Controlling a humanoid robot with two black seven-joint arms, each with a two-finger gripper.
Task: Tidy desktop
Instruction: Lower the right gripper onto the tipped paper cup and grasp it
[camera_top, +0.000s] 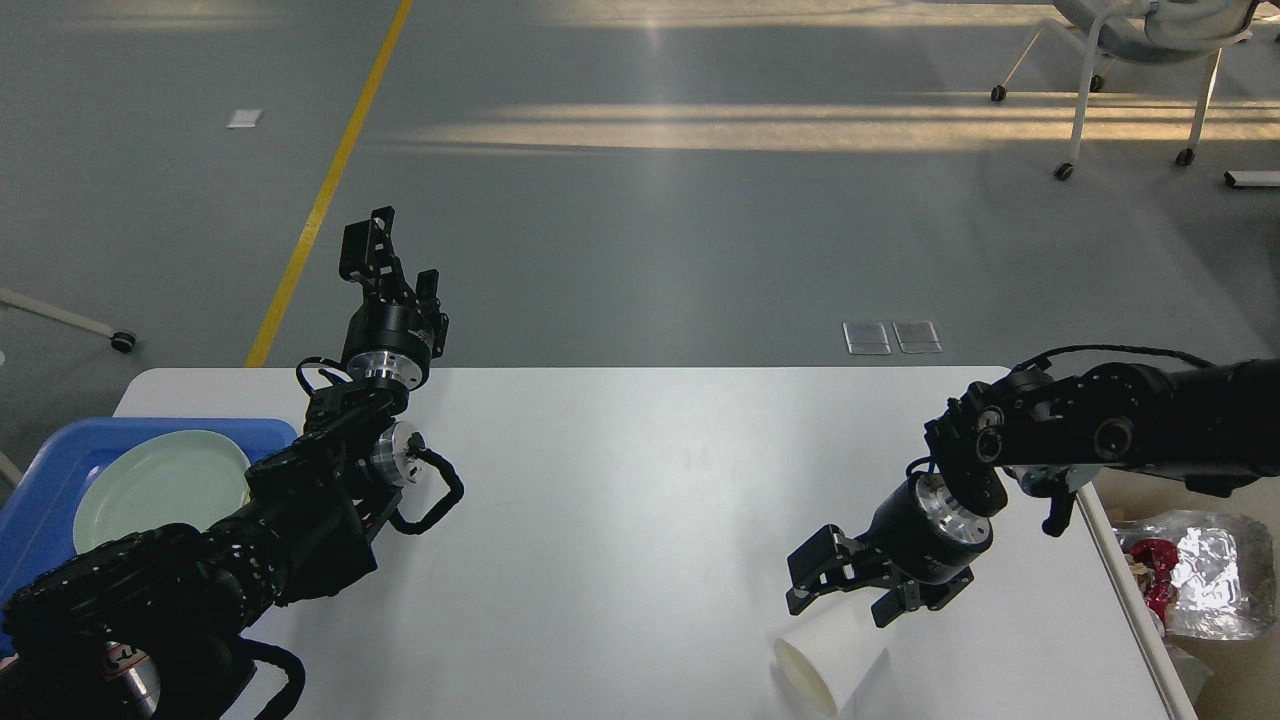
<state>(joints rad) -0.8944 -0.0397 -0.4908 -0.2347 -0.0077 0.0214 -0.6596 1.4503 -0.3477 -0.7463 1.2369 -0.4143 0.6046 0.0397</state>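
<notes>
**A:** What took up most of the view?

**B:** The tabletop, the white desktop itself, filled the lower half from the near edge up to the grey floor behind it. Everything else I'll place against that tabletop.

**A:** What sat at its sides?

**B:** On its left side was a blue tray holding a pale green plate. Off its right edge was a bin, mostly hidden by the arm, with crumpled foil and something red showing in it.

**A:** And the arms?

**B:** The left arm rose over the tabletop's left side, and the left gripper stood past its far edge, pointing level, with nothing between its fingers. They looked slightly spread, but from that angle I could not tell for sure. The right arm reached in over the tabletop's right edge and bent downwards.

**A:** The right gripper?

**B:** The right gripper was low over the tabletop's near right part, fingers spread wide, directly above a white paper cup.

**A:** Was it gripping the cup?

**B:** No. The fingers were open at the cup's upper side, gripping nothing. The cup lay on its side on the tabletop, mouth facing the near left.
</notes>
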